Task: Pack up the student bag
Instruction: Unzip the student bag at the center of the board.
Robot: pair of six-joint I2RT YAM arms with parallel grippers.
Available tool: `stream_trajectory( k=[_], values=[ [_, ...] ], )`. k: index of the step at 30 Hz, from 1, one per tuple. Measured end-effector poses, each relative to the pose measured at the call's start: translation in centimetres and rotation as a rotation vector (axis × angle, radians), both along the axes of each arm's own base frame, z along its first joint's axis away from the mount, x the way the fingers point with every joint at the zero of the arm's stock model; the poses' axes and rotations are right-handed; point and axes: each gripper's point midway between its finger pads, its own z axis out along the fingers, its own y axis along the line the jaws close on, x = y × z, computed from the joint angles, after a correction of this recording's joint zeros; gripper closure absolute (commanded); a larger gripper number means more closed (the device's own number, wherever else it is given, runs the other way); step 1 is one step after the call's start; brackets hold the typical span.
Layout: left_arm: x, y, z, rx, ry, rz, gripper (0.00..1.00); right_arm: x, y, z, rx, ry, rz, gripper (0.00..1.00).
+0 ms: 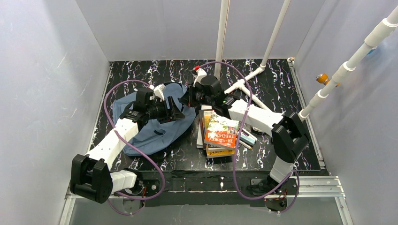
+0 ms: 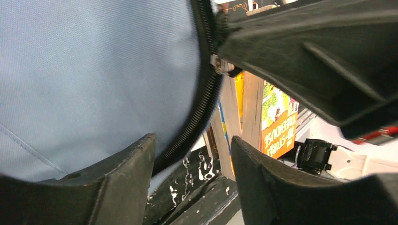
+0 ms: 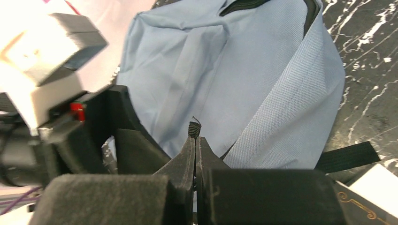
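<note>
Right wrist, right gripper (image 3: 195, 140) clamped on student bag (image 3: 225, 70) zipper pull (image 3: 194, 127), left gripper (image 2: 192, 140) wide, straddling zipper (image 2: 199, 112)

Top view: bright, even, diffuse light, prob. from overhead. Pale walls (image 1: 47, 93) near washed out, soft shadows only under the arms, slight wide-angle bend at the edges. Left wrist view: dimmer, left gripper (image 2: 191, 140) close to lens & out of focus, bkgd at bottom right blown white. Right wrist view: top-left corner overexposed, student bag (image 3: 244, 84) weave sharp, right gripper (image 3: 195, 139) soft in the foreground.
</note>
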Motion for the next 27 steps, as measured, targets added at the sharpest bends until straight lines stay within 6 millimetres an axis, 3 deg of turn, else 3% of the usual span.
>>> stream_trajectory(
  k=[4,6,9,13,17,19,22,24,27],
  values=[
    [0.3,-0.2,-0.4,-0.014,-0.001,0.014,0.78,-0.7,0.4,1.5,0.058,0.027,0.006,0.99],
    [0.3,-0.2,-0.6,-0.015,0.008,0.017,0.88,-0.8,0.5,1.8,0.07,0.035,0.003,0.99],
    [-0.1,-0.2,-1.0,-0.013,0.01,0.012,0.91,-0.8,0.4,1.5,0.062,0.044,-0.007,0.99],
    [-2.2,0.4,-1.8,-0.013,0.009,0.009,0.92,-0.8,0.2,0.8,0.031,0.067,-0.007,0.99],
    [-4.5,1.3,-1.0,-0.019,-0.026,0.018,0.92,0.8,0.9,1.3,0.036,0.066,-0.008,0.99],
    [-5.4,1.5,-0.5,-0.023,-0.035,0.018,0.84,2.1,0.7,2.0,0.049,0.056,-0.021,0.99],
    [-6.2,1.8,0.1,-0.03,-0.046,0.016,0.52,3.7,0.3,2.8,0.062,0.039,-0.034,0.99],
    [-6.9,1.8,0.1,-0.027,-0.022,0.009,0.38,3.9,0.3,3.0,0.068,0.028,-0.024,0.99],
    [-7.2,1.9,0.7,-0.015,0.017,0.008,0.32,3.6,0.5,3.2,0.076,0.026,0.003,0.99]
  ],
)
